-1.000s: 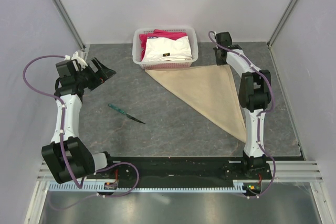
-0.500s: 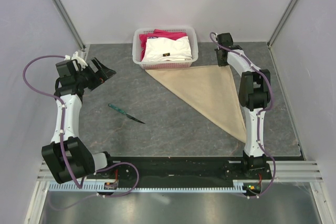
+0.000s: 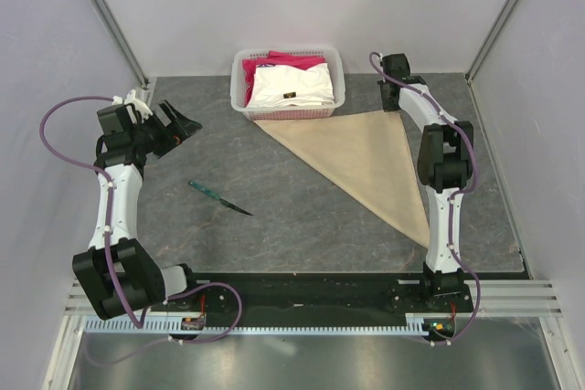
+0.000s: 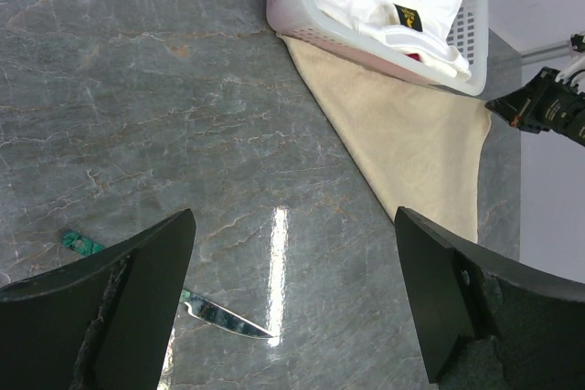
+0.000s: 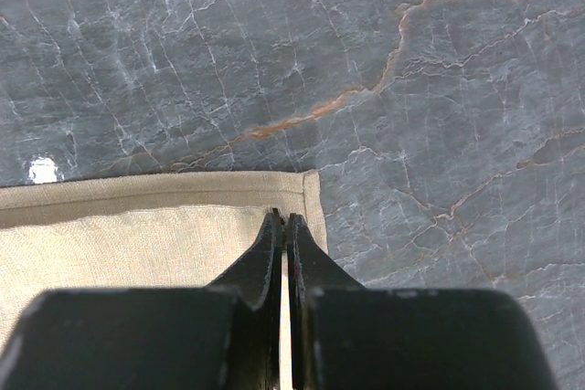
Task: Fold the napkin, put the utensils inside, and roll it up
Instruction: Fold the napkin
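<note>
Under the right gripper (image 5: 281, 218) lies the far right corner of the napkin (image 3: 366, 157), folded to a triangle and flat on the table (image 3: 274, 226). One edge runs left from the gripper to the basket (image 3: 239, 89), and its long point trails back toward the arm's base. The jaws are pressed together, tips over the hemmed corner; they touch the cloth, but whether it is pinched between them I cannot tell. The cloth looks light, soft and limp, so it will likely sag and slide on the smooth stone. A pinch at a corner or hem through both layers seems the safest hold, with a low, slow drag. The right arm reaches far forward, elbow up, wrist tipped down at the corner. The left gripper (image 4: 292, 216) hangs wide open and holds nothing, raised well above the table and aimed toward the napkin, its arm drawn up at the left. Below and nearer than its fingers lies the knife (image 3: 219, 198), well apart from the napkin. It is slim, stiff and probably slippery, best taken across the handle.
</note>
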### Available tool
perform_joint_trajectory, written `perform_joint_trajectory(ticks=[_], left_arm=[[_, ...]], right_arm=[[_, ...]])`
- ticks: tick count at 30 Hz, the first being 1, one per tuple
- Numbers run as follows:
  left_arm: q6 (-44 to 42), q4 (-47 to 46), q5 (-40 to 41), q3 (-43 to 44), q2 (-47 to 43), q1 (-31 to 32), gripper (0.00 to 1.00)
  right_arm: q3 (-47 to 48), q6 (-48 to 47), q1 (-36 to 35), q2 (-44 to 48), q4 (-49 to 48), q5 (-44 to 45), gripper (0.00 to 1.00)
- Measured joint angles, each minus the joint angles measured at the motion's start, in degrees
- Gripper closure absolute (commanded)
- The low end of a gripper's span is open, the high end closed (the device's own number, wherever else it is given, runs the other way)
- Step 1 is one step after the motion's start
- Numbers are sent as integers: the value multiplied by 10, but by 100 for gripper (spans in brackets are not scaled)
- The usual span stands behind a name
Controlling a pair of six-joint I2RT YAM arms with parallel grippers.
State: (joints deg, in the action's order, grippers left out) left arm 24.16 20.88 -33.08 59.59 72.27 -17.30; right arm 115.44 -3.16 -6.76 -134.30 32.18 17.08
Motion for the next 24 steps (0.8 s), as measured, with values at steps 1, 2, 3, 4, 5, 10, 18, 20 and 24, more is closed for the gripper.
perform_joint_trajectory(ticks=[1, 2, 3, 4, 5, 10, 18, 20, 24], left_arm=[[0, 0, 0, 0, 0, 0, 3], [0, 0, 0, 0, 0, 0, 3], [0, 0, 0, 0, 0, 0, 3], [0, 0, 0, 0, 0, 0, 3], [0, 0, 0, 0, 0, 0, 3], [0, 0, 0, 0, 0, 0, 3], [0, 0, 0, 0, 0, 0, 3], [0, 0, 0, 0, 0, 0, 3], [0, 0, 0, 0, 0, 0, 3]], right_arm=[[1, -1, 0, -1, 0, 0, 100], [1, -1, 0, -2, 0, 1, 100], [2, -1, 0, -4, 0, 2, 100], [3, -1, 0, -7, 0, 2, 100], [3, -1, 0, -8, 0, 3, 100], [4, -2, 2, -16, 0, 9, 100], [8, -10, 3, -17, 0, 15, 100], [11, -13, 3, -18, 0, 18, 100], [20, -16, 3, -24, 0, 23, 100]])
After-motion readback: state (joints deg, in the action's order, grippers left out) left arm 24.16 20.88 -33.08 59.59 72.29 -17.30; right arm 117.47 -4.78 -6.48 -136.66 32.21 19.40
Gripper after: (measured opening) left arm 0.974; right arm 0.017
